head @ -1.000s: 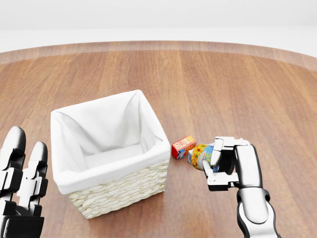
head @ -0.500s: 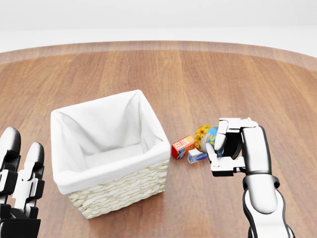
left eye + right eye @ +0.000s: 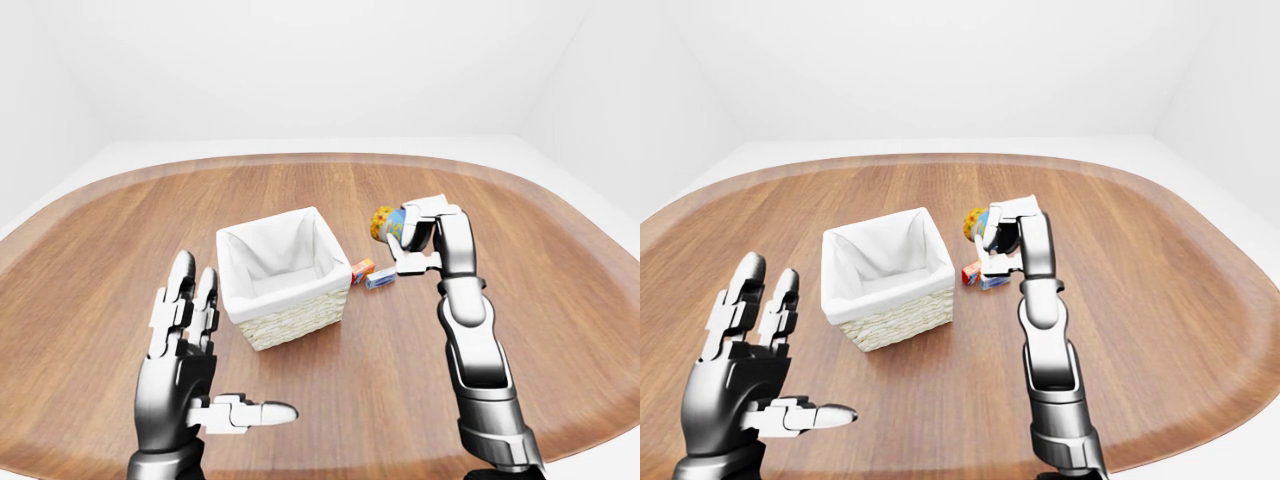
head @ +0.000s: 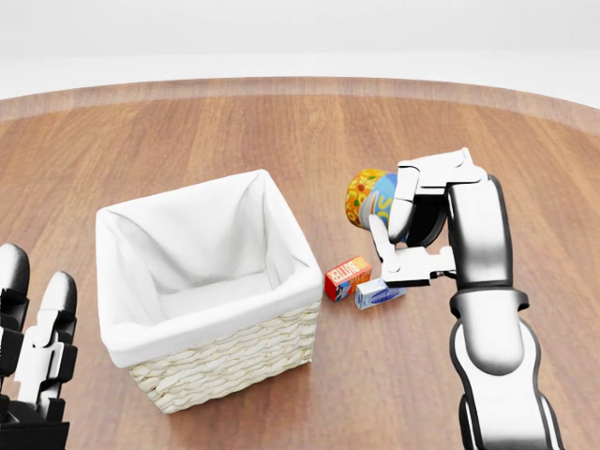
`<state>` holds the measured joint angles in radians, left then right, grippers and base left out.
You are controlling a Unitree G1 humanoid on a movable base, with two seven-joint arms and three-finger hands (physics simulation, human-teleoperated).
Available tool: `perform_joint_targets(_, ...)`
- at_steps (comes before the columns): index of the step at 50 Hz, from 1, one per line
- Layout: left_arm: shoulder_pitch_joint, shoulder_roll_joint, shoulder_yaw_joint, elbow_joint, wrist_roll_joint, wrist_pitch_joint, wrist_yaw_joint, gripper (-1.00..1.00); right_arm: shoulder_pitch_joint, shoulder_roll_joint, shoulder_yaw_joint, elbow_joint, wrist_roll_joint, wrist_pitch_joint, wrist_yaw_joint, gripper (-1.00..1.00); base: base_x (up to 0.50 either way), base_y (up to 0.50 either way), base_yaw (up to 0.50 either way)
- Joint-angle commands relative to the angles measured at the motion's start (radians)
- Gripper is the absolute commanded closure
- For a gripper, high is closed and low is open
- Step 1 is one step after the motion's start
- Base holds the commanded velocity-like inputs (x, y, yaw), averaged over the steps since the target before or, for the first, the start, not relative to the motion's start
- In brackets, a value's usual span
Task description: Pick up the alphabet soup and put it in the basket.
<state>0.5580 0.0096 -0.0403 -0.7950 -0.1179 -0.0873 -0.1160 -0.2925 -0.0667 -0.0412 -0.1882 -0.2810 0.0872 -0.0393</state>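
Observation:
The alphabet soup can [image 4: 368,198], yellow and blue with a floral end, is held in my right hand [image 4: 401,234] above the wooden table, to the right of the basket. The fingers close round it. The wicker basket [image 4: 208,281] with a white cloth liner stands at the centre left of the head view, open and empty inside. My left hand [image 3: 200,370] is open with fingers spread at the lower left, away from the basket and holding nothing.
A small red box [image 4: 347,277] and a small blue-and-white box [image 4: 377,294] lie on the table just right of the basket, under the raised can. The round wooden table [image 4: 300,131] stretches all around.
My right hand has lifted the soup can up off the table, from beside the red box to well above it. The left hand has sunk slightly.

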Motion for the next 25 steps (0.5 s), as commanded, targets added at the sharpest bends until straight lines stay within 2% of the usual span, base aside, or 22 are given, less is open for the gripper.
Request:
perform_joint_targets(1,0.013,-0.004,0.006,-0.012,-0.007,0.000,-0.010,-1.00,-0.046,0.017,0.024,-0.055,-0.018,0.000,-0.007,1.00,0.00,0.00,0.00)
perform_joint_targets(25,0.024,-0.024,0.039,-0.037,-0.033,0.001,-0.044,-1.00,-0.191,0.099,0.106,0.207,-0.122,0.000,-0.070,1.00,0.00,0.00,0.00)
